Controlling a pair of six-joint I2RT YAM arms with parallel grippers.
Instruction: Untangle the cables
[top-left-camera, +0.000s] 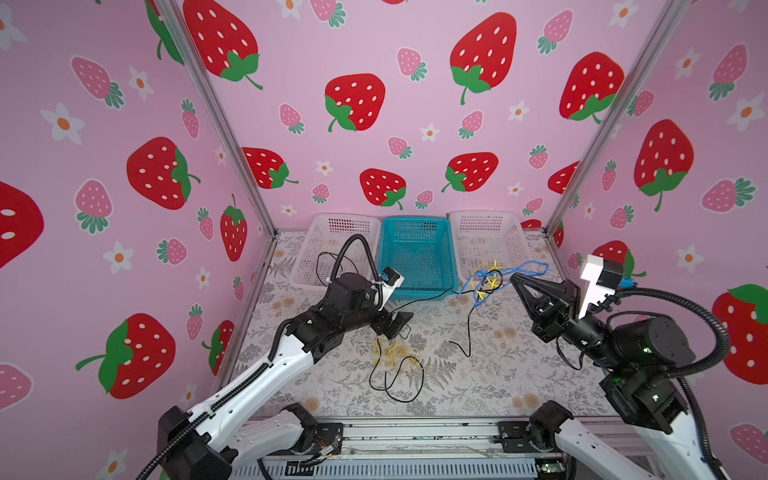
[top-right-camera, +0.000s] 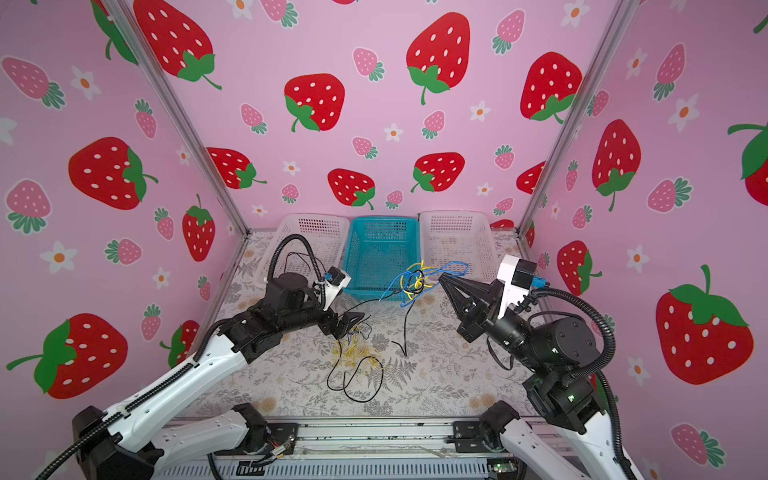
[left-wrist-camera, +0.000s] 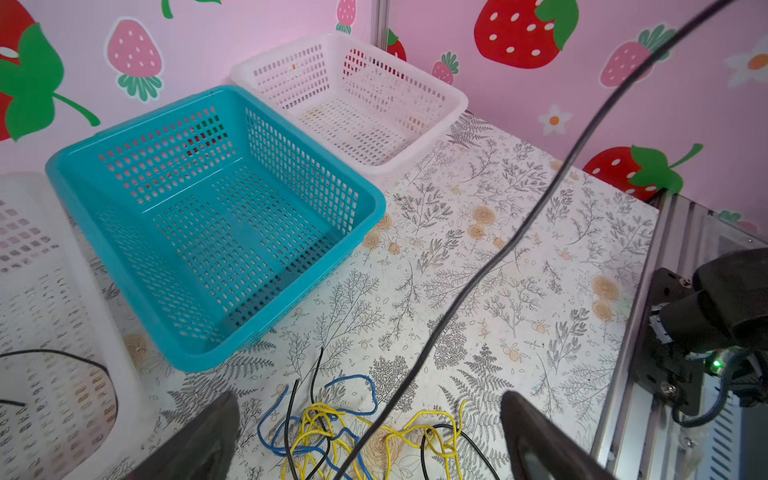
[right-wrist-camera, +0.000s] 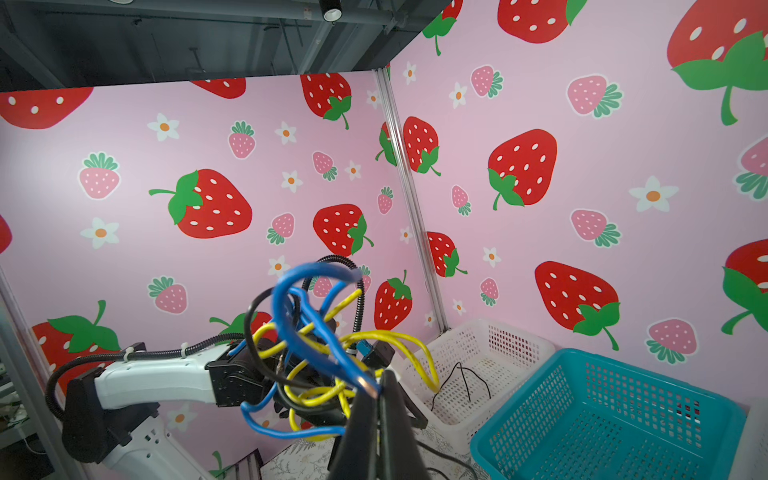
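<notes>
A loose tangle of yellow, blue and black cables (left-wrist-camera: 328, 432) lies on the floral table. My left gripper (left-wrist-camera: 370, 436) hangs well above it, open, its two fingers (left-wrist-camera: 199, 440) either side of the pile; in both top views that gripper (top-left-camera: 395, 326) covers part of the pile (top-left-camera: 395, 359). My right gripper (right-wrist-camera: 376, 395) is raised and shut on a blue cable of a second tangle (right-wrist-camera: 311, 345) that hangs in the air (top-left-camera: 490, 280) in front of the baskets. A black cable (top-left-camera: 468, 328) trails from it to the table, another (left-wrist-camera: 519, 232) runs slantwise past the left gripper.
Three baskets stand along the back wall: a white one (top-left-camera: 328, 245) with thin black cables inside, a teal one (top-left-camera: 415, 249), and another white one (top-left-camera: 486, 241). Pink strawberry walls close in three sides. A metal rail (top-left-camera: 415, 432) borders the front edge.
</notes>
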